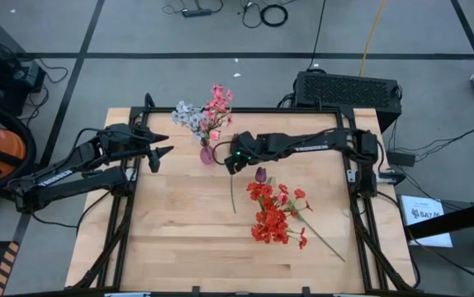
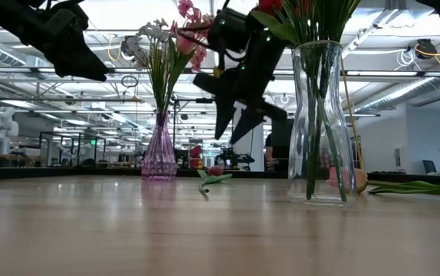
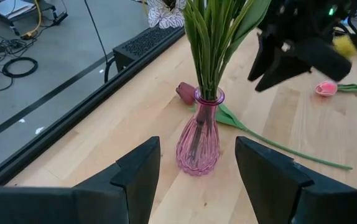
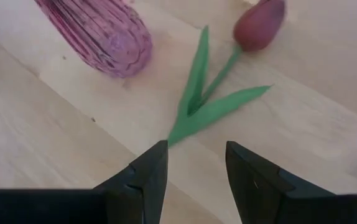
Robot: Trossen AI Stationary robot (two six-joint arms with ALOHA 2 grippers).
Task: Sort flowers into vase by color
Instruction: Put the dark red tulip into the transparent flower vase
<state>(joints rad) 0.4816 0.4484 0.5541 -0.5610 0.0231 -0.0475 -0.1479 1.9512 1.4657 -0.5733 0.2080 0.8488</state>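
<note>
The right tool [image 4: 194,165] hangs released and empty just above a maroon tulip [image 4: 259,25] lying beside the pink vase [image 4: 101,31]; left tool [image 3: 197,168] released, empty.

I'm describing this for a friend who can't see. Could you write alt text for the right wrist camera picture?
A maroon tulip with green leaves lies flat on the wooden table, just beyond the open right gripper, whose two dark fingers hang above the base of the leaves. The ribbed pink glass vase stands close beside it.
</note>
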